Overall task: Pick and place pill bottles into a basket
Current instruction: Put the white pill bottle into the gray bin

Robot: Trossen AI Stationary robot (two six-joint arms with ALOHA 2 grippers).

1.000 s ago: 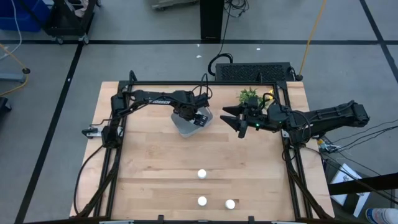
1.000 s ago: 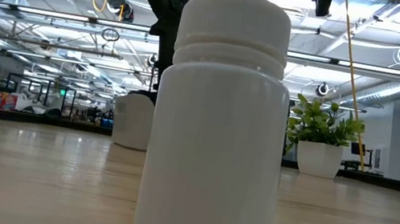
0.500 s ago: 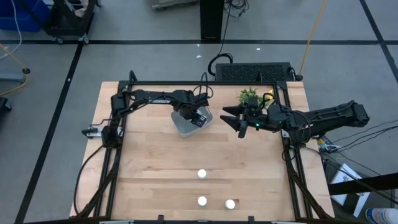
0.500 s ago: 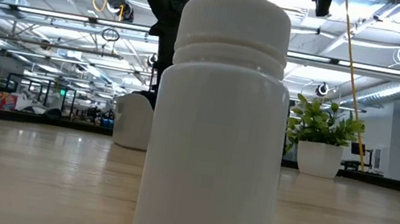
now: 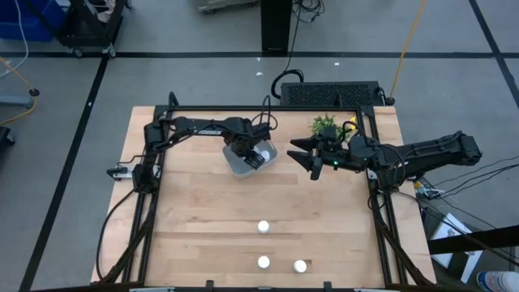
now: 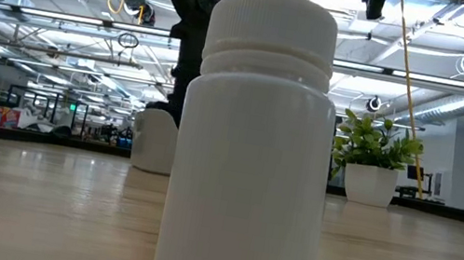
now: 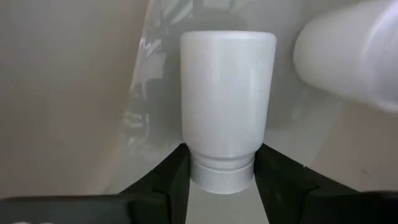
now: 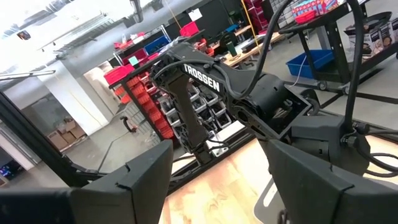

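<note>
My left gripper (image 5: pixel 258 154) is over the pale blue-grey basket (image 5: pixel 238 166) at the table's far middle, shut on a white pill bottle (image 7: pixel 227 93). A second bottle (image 7: pixel 354 56) stands in the basket beside it. Three more bottles stand on the table's near half: one (image 5: pixel 263 227) in the middle and two near the front edge (image 5: pixel 263 262) (image 5: pixel 300 265). One bottle (image 6: pixel 253 143) fills the low view. My right gripper (image 5: pixel 308 156) is open and empty, in the air right of the basket, next to the plant. My left gripper pinches the bottle at its ribbed cap end (image 7: pixel 222 175) between its two fingers (image 7: pixel 177 177), one on each side. The fingers come from above into the basket. The bottle points away from the gripper, base first, toward the basket's floor (image 7: pixel 74 93); whether it touches the floor I cannot tell.
A small green plant (image 5: pixel 324 126) in a white pot (image 6: pixel 369 183) stands at the far right, close to my right gripper. A black frame (image 5: pixel 154 203) runs around the wooden table. Bare wood lies between the basket and the three standing bottles.
</note>
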